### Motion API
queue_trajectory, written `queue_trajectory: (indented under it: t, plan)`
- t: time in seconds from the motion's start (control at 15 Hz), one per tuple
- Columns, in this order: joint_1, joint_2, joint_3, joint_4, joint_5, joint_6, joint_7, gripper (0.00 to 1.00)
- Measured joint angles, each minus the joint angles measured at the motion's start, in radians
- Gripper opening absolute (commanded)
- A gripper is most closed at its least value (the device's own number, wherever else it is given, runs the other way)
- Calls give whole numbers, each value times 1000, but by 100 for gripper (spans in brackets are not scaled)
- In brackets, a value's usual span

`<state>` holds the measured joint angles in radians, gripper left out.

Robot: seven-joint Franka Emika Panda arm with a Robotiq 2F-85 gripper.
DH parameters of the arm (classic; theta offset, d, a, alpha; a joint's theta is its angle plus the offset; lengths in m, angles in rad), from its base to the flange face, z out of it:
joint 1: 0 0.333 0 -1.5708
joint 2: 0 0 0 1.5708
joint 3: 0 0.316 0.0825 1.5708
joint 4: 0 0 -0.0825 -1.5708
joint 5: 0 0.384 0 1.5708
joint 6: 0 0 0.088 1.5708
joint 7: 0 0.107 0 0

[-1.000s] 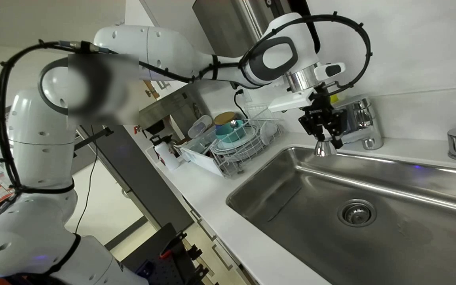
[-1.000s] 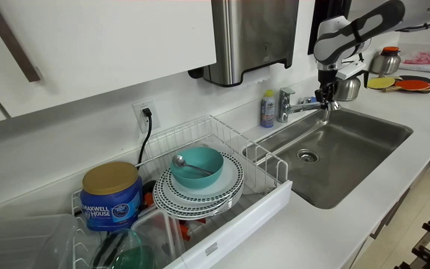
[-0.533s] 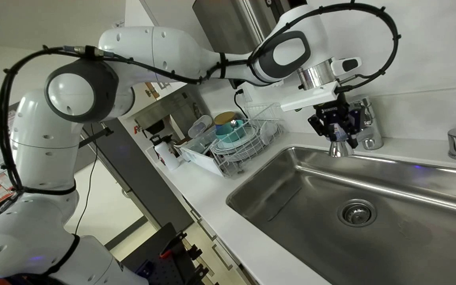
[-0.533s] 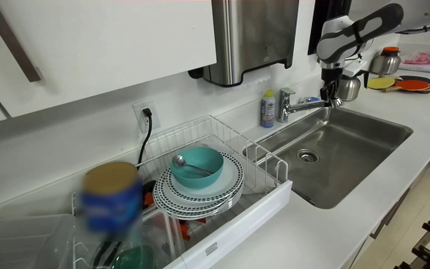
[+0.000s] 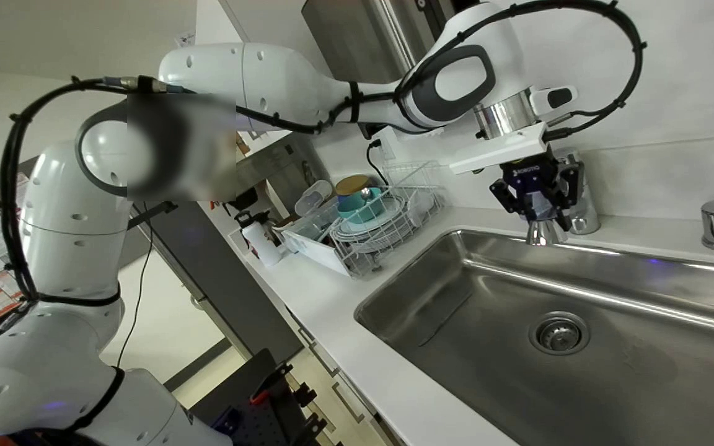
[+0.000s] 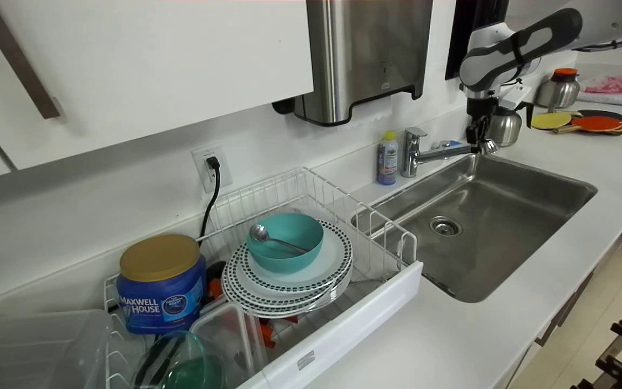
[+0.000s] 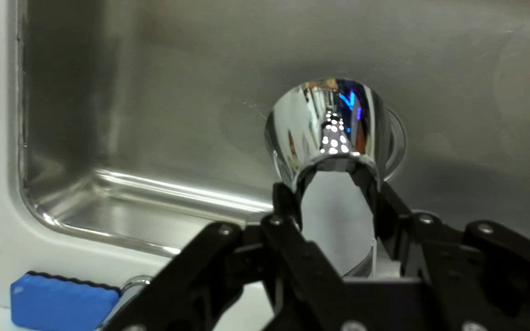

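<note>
Presently, left to right in an exterior view, the bowl (image 6: 292, 263) sits on plates (image 6: 332, 259) in the rack (image 6: 338, 330) beside the sink's (image 6: 505, 232) left edge, and the can (image 6: 387, 159) stands behind the back edge. Next, by that edge, comes the tap (image 6: 410, 154), its head (image 7: 327, 122) above the sink; the wrist view shows the gripper (image 7: 336, 197) clamped on it from both sides.

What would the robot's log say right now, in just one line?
jaws: closed around faucet head; faucet head: above sink; spoon: in teal bowl; plates: under teal bowl
</note>
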<state>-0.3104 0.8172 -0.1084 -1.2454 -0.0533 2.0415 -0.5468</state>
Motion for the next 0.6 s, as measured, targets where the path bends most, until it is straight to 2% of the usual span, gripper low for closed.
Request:
queue_trajectory:
  t: [0.6]
  plan:
    - [0,-3,8,1,-6,-6,-18,46]
